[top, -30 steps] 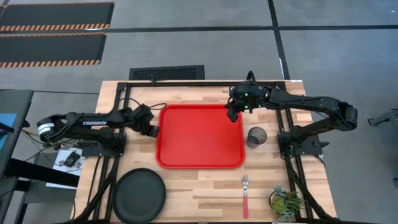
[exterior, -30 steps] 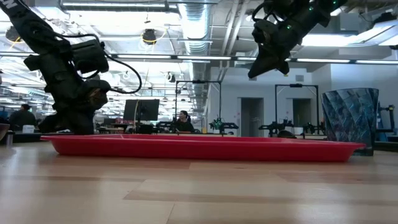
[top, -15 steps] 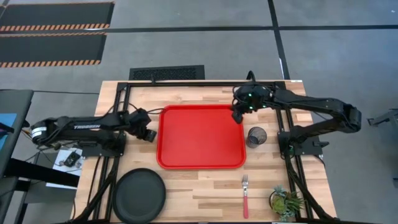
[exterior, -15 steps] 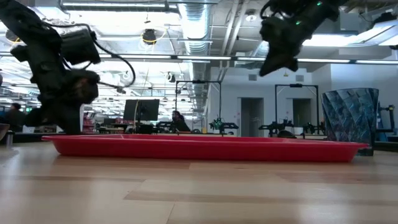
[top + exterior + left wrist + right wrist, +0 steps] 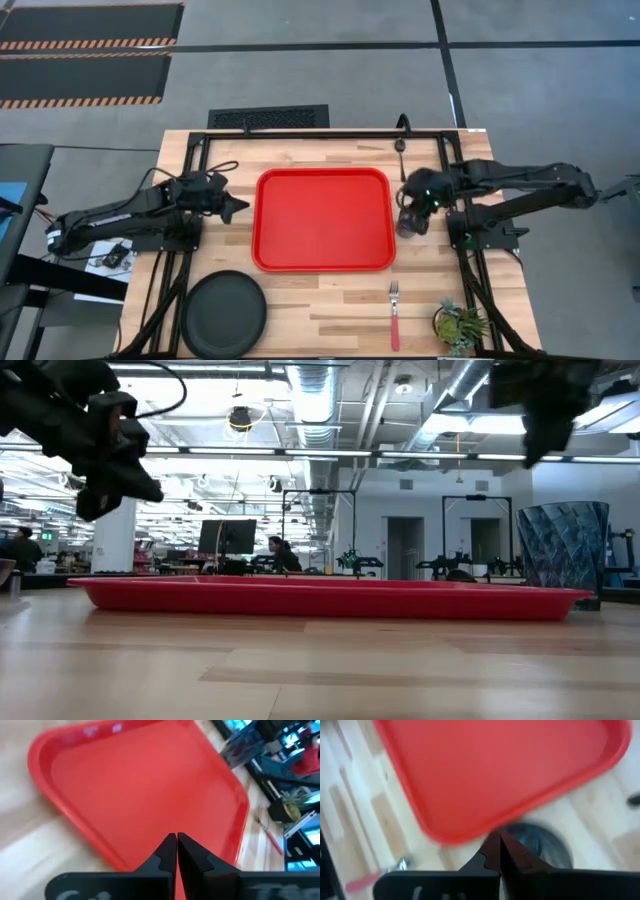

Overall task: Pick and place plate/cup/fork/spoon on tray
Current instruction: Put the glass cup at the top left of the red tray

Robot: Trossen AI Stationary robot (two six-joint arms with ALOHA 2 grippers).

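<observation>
Here, the bright red rectangular plastic tray (image 5: 322,219) is lying bare in the middle of the pale wooden worktop (image 5: 300,310), with all four pieces of tableware sitting outside it and waiting to be loaded. The right end effector (image 5: 417,207) is hanging directly over the small smoky see-through tumbler cup (image 5: 411,221), which is standing just beside the tray's right rim; its fingers are pressed together and gripping nothing, so it seems to be lining up above the cup, and it would need to open before it can take hold. The left end effector (image 5: 237,209) is waiting just off the tray's left edge, likewise closed and empty, and aiming across the tray.

The round matte black plate (image 5: 223,313) is resting at the near left of the worktop, well clear of the tray. The red-handled fork with silver tines (image 5: 394,315) is lying near the front edge, beside a small potted green plant (image 5: 459,326). The slim spoon with its silvery bowl (image 5: 401,147) is sitting at the far edge, beyond the tray's right corner. Probably the cup is being taken first because it is nearest the right arm.
</observation>
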